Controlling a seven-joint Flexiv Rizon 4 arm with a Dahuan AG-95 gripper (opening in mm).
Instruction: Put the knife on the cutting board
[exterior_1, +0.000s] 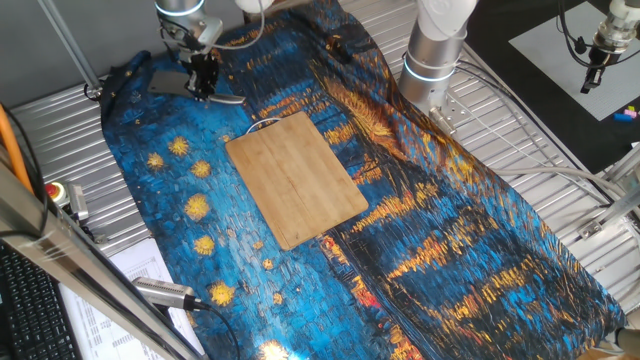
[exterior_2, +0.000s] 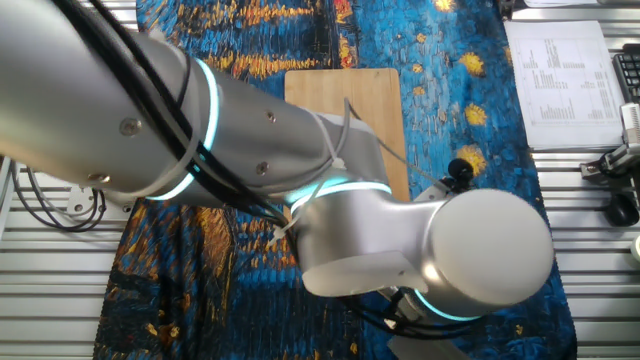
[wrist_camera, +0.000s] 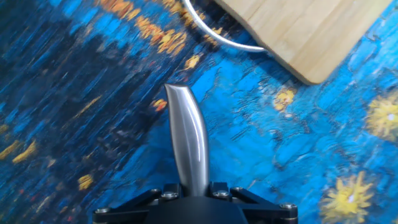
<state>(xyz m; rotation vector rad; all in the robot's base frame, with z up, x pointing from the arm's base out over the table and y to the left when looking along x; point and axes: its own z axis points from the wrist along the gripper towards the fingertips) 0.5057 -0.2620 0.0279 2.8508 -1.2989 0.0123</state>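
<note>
**Knife in the grip, board not yet reached**

The gripper (exterior_1: 203, 80) sits at the far-left end of the cloth, and in the hand view its fingers are closed round the knife (wrist_camera: 188, 146) by the silvery handle, which sticks out fwd from betw. them. In one fixed view the grey blade shows to the left of the gripper and the handle tip to the right, so the cleaver lies roughly flat, crosswise in the grip. Whether it's lifted clear of the cloth or resting on it can't be told.

Handling, as a judgement: steel cleaver, stiff, prob. heavy for its size w/ most of the weight in the blade, so a hold on the handle leaves it blade-heavy and it may droop or twist. Smooth metal handle looks slippery; a firm squeeze near the blade end would steady it best.

The cutting board (exterior_1: 296, 176) lies just beside, toward the cloth's middle, its wire loop (wrist_camera: 217, 36) at the end facing the gripper. Board top is bare. In the other fixed view the arm (exterior_2: 300, 190) hides most of the gripper & knife; only part of the board shows
</note>
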